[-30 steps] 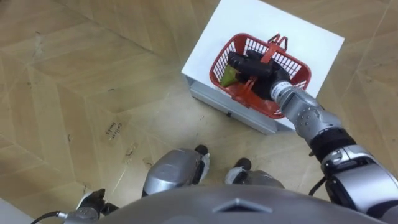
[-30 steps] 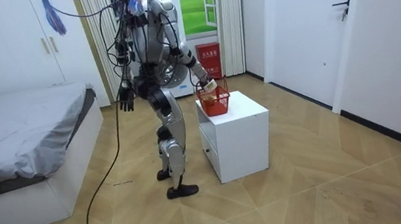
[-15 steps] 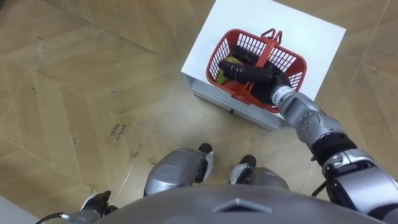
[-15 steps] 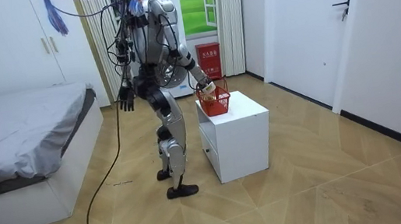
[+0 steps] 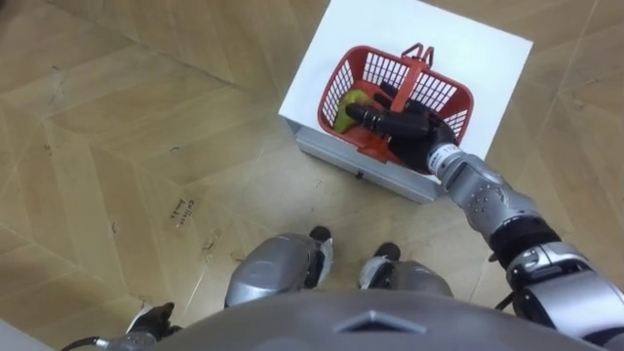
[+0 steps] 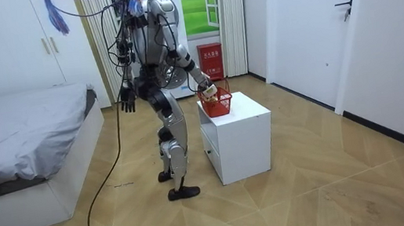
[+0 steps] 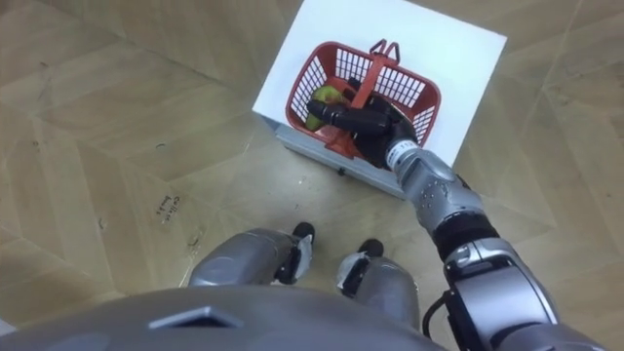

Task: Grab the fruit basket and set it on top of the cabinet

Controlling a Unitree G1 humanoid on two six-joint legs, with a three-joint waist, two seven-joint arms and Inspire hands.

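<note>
A red plastic fruit basket (image 5: pixel 447 98) (image 7: pixel 310 64) stands on a low white cabinet (image 5: pixel 478 44) (image 6: pixel 240 127), near its front edge. Its two handles (image 5: pixel 417 57) stand upright together. Yellow-green fruit (image 5: pixel 345 103) lies inside at the left end. My right hand (image 5: pixel 409 127) (image 7: pixel 375 122) lies over the basket's middle, across the handles, with its fingers stretched out towards the left, open. My left hand (image 6: pixel 128 102) hangs at my side with relaxed fingers. In the room view I stand upright beside the cabinet, with the basket (image 6: pixel 217 104) in front of me.
Wooden floor (image 5: pixel 146 117) surrounds the cabinet, with free room on all sides. A bed (image 6: pixel 17 147) stands at the room view's left, white wardrobes (image 6: pixel 2 46) behind it, and a door (image 6: pixel 296 20) at the room view's right.
My right hand's fingers, curled round the basket's handles a second ago, have straightened out. The basket still stands on the cabinet. The eye view has shifted a little.
</note>
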